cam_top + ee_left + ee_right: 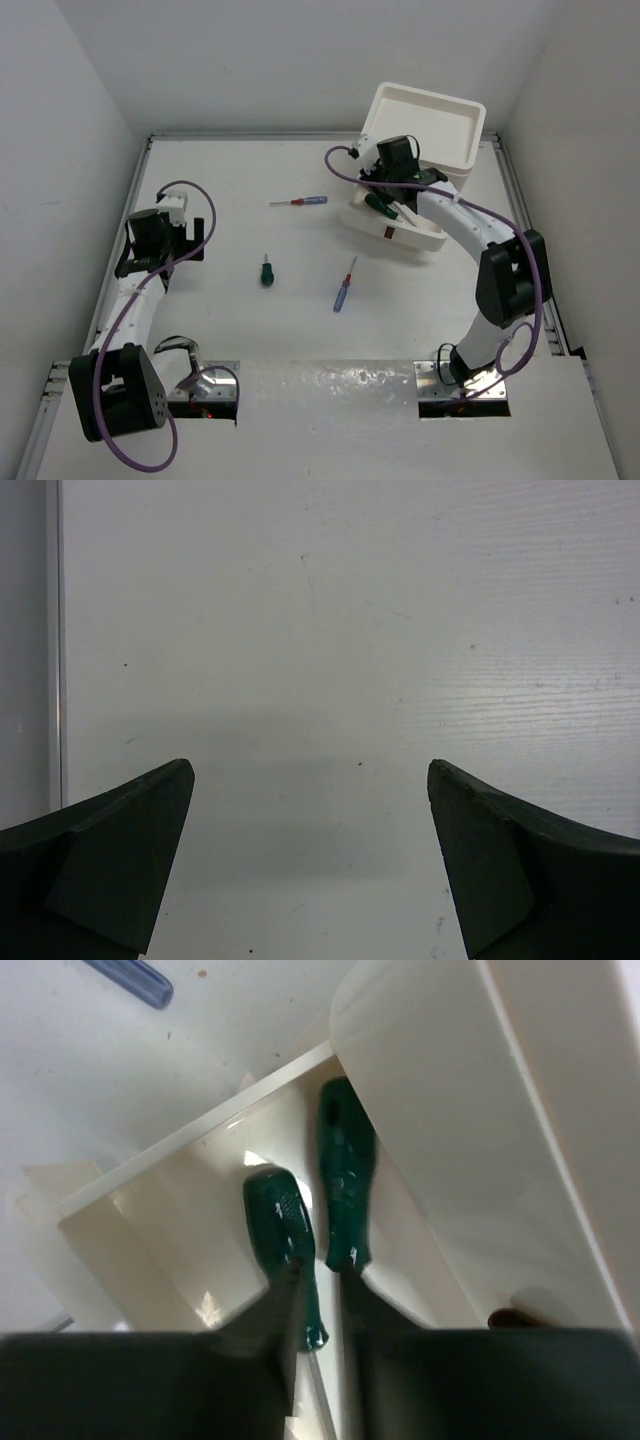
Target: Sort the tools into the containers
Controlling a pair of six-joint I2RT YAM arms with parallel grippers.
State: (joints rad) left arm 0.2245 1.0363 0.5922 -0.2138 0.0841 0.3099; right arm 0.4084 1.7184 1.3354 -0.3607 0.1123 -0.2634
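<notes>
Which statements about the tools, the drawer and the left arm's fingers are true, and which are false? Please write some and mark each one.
1. Two green-handled screwdrivers lie in the open drawer. True.
2. The left arm's fingers are closed on a tool. False: they stand wide open above the table and hold nothing.
3. A stubby green screwdriver lies on the table. True.
4. Every blue-and-red screwdriver is inside a drawer. False: two blue-and-red screwdrivers lie on the table.
</notes>
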